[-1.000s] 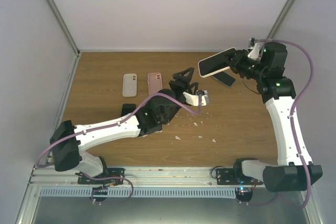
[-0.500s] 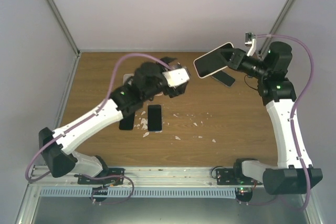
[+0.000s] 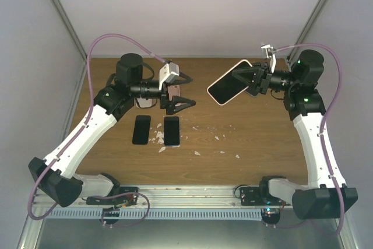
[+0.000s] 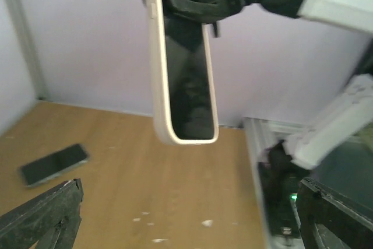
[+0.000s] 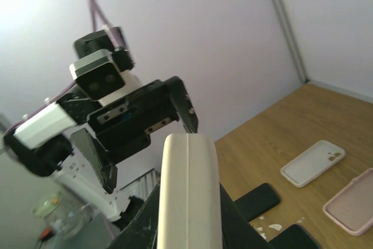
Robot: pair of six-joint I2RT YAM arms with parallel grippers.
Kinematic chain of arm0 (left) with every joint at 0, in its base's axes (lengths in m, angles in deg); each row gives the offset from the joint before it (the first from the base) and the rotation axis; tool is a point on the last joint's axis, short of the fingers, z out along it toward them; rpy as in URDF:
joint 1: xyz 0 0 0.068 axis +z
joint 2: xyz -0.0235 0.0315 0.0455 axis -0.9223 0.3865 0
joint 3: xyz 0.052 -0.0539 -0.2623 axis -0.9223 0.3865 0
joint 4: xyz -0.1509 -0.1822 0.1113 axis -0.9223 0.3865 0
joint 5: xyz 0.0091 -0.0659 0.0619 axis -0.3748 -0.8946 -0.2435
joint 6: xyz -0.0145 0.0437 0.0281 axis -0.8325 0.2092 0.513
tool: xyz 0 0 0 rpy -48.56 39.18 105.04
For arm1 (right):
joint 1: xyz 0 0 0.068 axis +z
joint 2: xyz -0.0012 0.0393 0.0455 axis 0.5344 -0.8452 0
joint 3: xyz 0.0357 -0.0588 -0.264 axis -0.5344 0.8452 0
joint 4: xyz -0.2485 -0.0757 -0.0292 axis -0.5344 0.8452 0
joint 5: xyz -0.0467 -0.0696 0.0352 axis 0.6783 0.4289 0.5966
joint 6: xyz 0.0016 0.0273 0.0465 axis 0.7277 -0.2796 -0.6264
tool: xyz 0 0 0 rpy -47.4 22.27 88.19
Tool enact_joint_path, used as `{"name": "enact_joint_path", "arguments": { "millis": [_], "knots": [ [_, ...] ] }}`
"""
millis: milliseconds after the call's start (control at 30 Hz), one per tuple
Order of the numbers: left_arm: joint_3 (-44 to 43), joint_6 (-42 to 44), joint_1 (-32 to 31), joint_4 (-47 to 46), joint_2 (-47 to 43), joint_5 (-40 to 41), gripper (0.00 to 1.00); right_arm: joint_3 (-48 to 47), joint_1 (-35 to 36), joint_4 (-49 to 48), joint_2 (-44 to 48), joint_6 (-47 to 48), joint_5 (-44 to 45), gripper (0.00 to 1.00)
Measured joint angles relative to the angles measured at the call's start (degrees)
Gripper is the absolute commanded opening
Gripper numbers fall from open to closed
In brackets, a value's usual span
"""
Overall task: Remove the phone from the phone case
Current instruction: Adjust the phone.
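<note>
The slim black glass-fronted phone (image 4: 186, 94) sits inside its cream rubbery phone case (image 4: 156, 74). The pair hangs in the air over the brown wooden table (image 3: 262, 138), between the two arms, with the dark face turned towards the left wrist camera. The right gripper (image 3: 249, 81) is pinched narrowly on one end of the phone case, leaving the other end free. The left gripper (image 3: 183, 104) faces that free end from nearby, jaws spread wide and empty, touching nothing.

I judge the bundle to be light and stiff through the phone, while the case rim looks soft enough to flex. The glass is slick and fragile, so a fall onto the wood would matter. The sensible hold is at the free end: catch the case lip at a corner and peel it back, rather than squeezing the screen.

On the table below, a pair of bare black handsets (image 3: 171, 130) lies side by side, next to scattered white crumbs (image 3: 158, 138). An empty white cover (image 5: 312, 162) and an empty pink cover (image 5: 352, 202) lie flat beyond them
</note>
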Motion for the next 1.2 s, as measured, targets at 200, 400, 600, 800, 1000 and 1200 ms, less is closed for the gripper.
{"name": "enact_joint_path", "arguments": {
  "millis": [200, 400, 600, 800, 1000, 1200],
  "knots": [
    [1.33, -5.33, 0.04, -0.85, 0.20, -8.96, 0.96, 0.04, 3.08, 0.17, -0.85, 3.48, -5.73, 0.01],
    [1.31, -8.37, -0.24, -2.21, 1.90, -12.37, 0.89, -0.02, 7.69, 1.95, -2.23, 6.73, -7.13, 0.00],
    [1.29, -9.38, -1.40, -1.64, 4.00, -13.75, 0.79, -0.59, 9.07, 3.19, -3.72, 8.11, -6.73, 0.01],
    [1.29, -9.29, -3.37, -1.01, 4.20, -14.60, 0.65, -0.76, 10.67, 3.61, -4.92, 8.85, -6.38, 0.01],
    [1.36, -10.40, -4.37, -1.31, 4.96, -15.13, 0.37, -1.75, 11.82, 4.83, -5.14, 10.01, -6.36, 0.00],
    [2.93, -15.32, -4.22, -4.87, 5.42, -15.28, 0.00, -3.52, 12.09, 7.15, -5.11, 11.89, -6.49, 0.03]
  ]
}}
